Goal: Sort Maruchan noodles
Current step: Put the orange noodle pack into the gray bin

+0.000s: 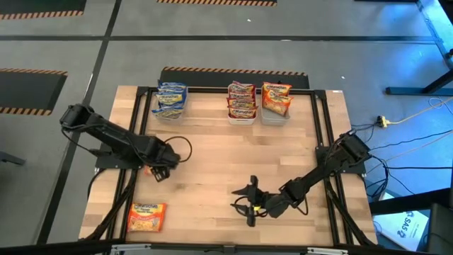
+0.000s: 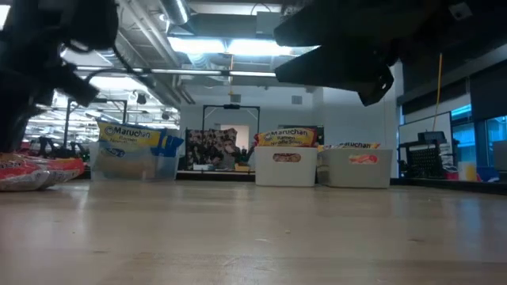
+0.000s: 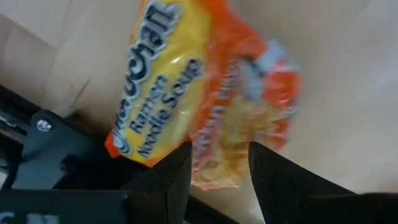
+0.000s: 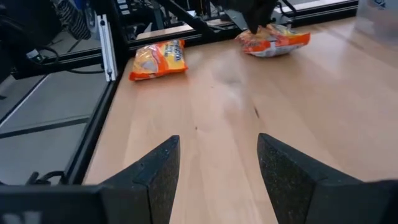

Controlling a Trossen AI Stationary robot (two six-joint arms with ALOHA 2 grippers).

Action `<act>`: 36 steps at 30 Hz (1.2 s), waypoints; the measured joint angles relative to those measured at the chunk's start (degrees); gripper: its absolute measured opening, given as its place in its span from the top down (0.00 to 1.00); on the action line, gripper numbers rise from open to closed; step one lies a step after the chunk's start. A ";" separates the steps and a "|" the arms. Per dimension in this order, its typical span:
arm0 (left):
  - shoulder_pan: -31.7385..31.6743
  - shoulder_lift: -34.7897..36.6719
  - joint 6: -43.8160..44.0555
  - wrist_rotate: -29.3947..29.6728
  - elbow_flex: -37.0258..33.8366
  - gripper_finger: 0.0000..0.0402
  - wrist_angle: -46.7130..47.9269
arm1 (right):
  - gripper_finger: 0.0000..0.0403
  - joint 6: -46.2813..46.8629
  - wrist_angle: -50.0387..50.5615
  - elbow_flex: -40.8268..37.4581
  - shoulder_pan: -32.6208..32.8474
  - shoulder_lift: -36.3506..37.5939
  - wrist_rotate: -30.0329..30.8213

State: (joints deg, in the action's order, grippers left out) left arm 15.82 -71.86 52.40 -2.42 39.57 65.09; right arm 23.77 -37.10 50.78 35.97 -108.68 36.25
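My left gripper is down at the table's left side, over an orange-yellow Maruchan packet that it mostly hides in the high view; the right wrist view shows this packet lying under it. A second orange-yellow packet lies flat near the table's near left corner. Other packets stand in three clear bins at the far edge: blue-white, red-maroon and orange-yellow. My right gripper is open above bare wood near the table's near edge and touches nothing. My left gripper is part open above the orange-yellow packet's short end, which shows in the gap between the two fingers. The fingers come from above, pointing down. The packet's body lies on the table beyond them, roughly flat.
A black metal frame runs along the table's left, far and right sides. Bare wood spans the middle between the arms and the bins. The right arm reaches in slanting from the right side.
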 joint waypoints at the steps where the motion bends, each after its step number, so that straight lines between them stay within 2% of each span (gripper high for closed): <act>1: -0.69 -0.25 -1.04 -0.33 -0.58 0.62 -0.13 | 0.51 0.00 0.38 0.00 -0.04 0.00 0.38; 5: -2.26 -1.81 -5.14 -2.30 -1.17 0.62 -4.56 | 0.51 -0.04 1.41 -0.04 0.00 -0.02 1.56; 10: -1.84 -3.67 -9.16 -3.16 0.87 0.62 -15.64 | 0.51 -0.02 3.53 -0.07 0.00 -0.02 2.33; 24: 3.65 -15.75 -21.78 -2.86 1.26 0.62 -55.48 | 0.51 0.20 3.50 -0.07 0.00 -0.02 2.84; 28: 5.74 -18.40 -29.35 -0.67 5.06 0.62 -57.09 | 0.51 0.35 1.68 -0.07 -0.09 -0.02 3.29; 32: 8.39 -19.69 -36.05 5.35 9.37 0.62 -57.61 | 0.51 0.44 -1.02 -0.07 -1.29 -0.02 3.74; 36: 10.10 -18.54 -36.43 5.89 14.00 0.62 -50.64 | 0.51 1.98 -2.99 -0.07 -3.27 0.00 3.61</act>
State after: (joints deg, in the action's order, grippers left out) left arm 25.93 -90.40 15.97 3.47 53.57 14.45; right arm 25.75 -40.10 50.72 32.69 -108.68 39.86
